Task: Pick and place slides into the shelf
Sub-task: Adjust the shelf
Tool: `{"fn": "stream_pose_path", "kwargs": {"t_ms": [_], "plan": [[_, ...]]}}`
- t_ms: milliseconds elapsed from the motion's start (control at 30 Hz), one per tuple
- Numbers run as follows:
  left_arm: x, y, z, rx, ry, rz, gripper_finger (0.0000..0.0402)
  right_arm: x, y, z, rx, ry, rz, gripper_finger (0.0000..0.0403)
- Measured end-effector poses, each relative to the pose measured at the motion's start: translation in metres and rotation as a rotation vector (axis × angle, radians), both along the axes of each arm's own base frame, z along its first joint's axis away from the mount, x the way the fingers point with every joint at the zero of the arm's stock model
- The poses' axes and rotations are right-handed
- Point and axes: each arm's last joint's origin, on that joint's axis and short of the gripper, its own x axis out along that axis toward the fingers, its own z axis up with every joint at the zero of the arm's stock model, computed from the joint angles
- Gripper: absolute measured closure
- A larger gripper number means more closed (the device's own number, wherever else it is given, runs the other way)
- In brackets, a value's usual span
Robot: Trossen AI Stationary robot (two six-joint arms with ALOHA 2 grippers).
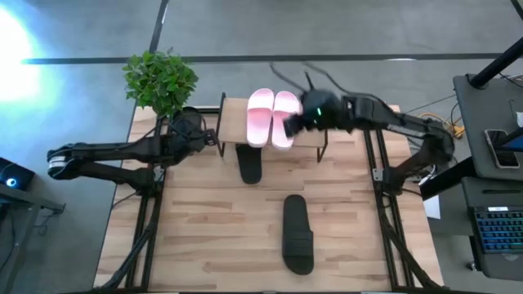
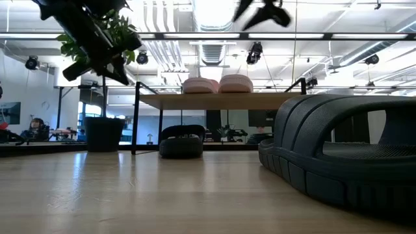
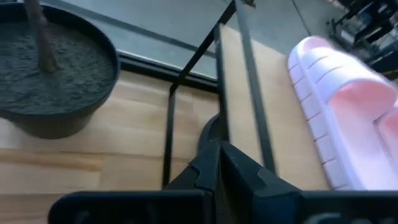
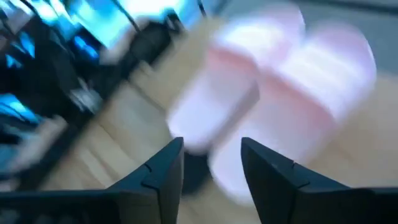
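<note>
Two light pink slides (image 1: 260, 117) (image 1: 286, 118) lie side by side, soles down, on the shelf (image 1: 233, 122), a low rack with a wooden plank top (image 2: 214, 101). One black slide (image 1: 250, 166) sits on the table, partly under the shelf. The other black slide (image 1: 297, 233) lies toward the table's near edge, and it looms large in the low view (image 2: 344, 149). My right gripper (image 1: 294, 122) hovers open above the right pink slide (image 4: 317, 93), touching nothing; its picture is blurred. My left gripper (image 1: 208, 135) is shut (image 3: 219, 146) beside the shelf's left end.
A potted plant (image 1: 161, 80) stands at the table's far left corner, close to my left arm; its dark pot (image 3: 50, 81) is near the shelf's black side frame (image 3: 171, 124). Bare tabletop (image 1: 204, 237) stretches left of the near black slide. A desk with a keyboard (image 1: 498, 229) stands to the right.
</note>
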Motion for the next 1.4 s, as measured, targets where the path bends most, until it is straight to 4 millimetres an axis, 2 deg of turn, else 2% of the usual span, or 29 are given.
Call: {"fn": "stream_pose_path", "kwargs": {"t_ms": [100, 233, 300, 433, 700, 800, 933, 1067, 1267, 1400], "plan": [[-0.006, -0.001, 0.0, -0.006, 0.024, -0.003, 0.0402, 0.017, -0.036, 0.01, -0.033, -0.032, -0.024, 0.0269], [-0.013, -0.001, 0.003, 0.01, 0.034, 0.002, 0.0402, 0.032, -0.082, 0.013, -0.028, 0.012, -0.061, 0.0286], [-0.014, 0.004, 0.007, 0.04, 0.026, 0.0, 0.0402, 0.035, -0.095, 0.013, -0.022, 0.064, -0.075, 0.0291], [-0.009, 0.016, 0.019, 0.09, -0.035, -0.092, 0.0402, 0.033, -0.108, 0.01, 0.019, 0.178, -0.096, 0.03], [0.006, 0.031, 0.009, -0.008, -0.077, -0.218, 0.0402, 0.021, -0.104, 0.015, 0.003, 0.264, -0.118, 0.0316], [0.01, 0.032, 0.015, 0.015, -0.133, -0.237, 0.0402, 0.014, -0.101, 0.019, -0.022, 0.293, -0.131, 0.0321], [0.012, 0.033, 0.04, 0.085, -0.245, -0.242, 0.0402, 0.0, -0.096, 0.025, -0.065, 0.353, -0.163, 0.0327], [0.017, 0.035, 0.077, 0.178, -0.253, -0.28, 0.0402, -0.013, -0.09, 0.031, -0.073, 0.395, -0.172, 0.0331], [0.055, 0.04, 0.114, 0.217, 0.049, -0.407, 0.0402, -0.031, -0.081, 0.042, -0.086, 0.411, -0.172, 0.0332], [0.084, 0.052, 0.134, 0.212, 0.299, -0.445, 0.0402, -0.044, -0.075, 0.047, -0.094, 0.424, -0.179, 0.0335]]}}
